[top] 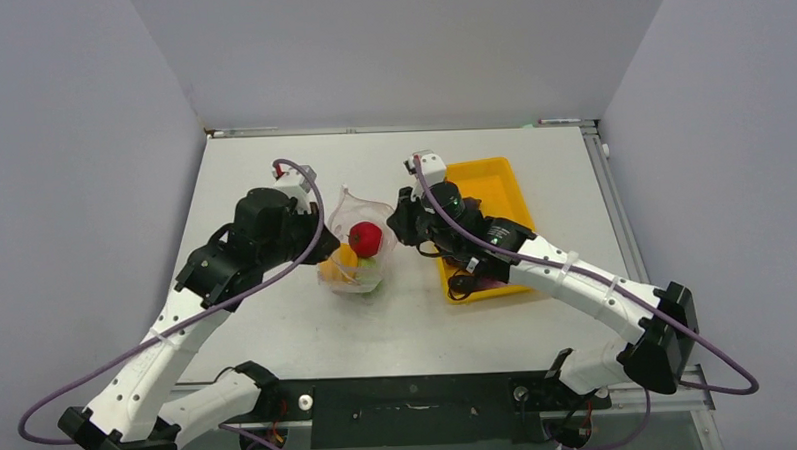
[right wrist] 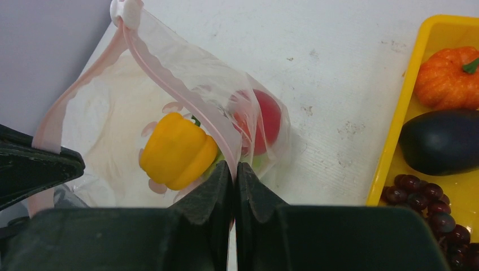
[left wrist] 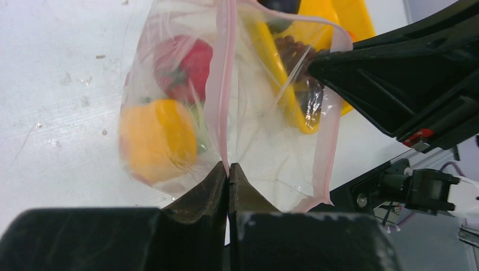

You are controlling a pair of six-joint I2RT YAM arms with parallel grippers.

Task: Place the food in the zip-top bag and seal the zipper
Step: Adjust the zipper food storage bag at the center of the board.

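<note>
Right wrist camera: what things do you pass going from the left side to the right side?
left claw, pinching the bag → yellow pepper → red fruit → tray

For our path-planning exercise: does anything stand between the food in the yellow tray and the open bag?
Only the tray's wall, bare table and my right hand and arm separate the pumpkin, eggplant and grapes from the bag. However, the left hand and right hand are both shut on its zipper, so neither is free.
</note>
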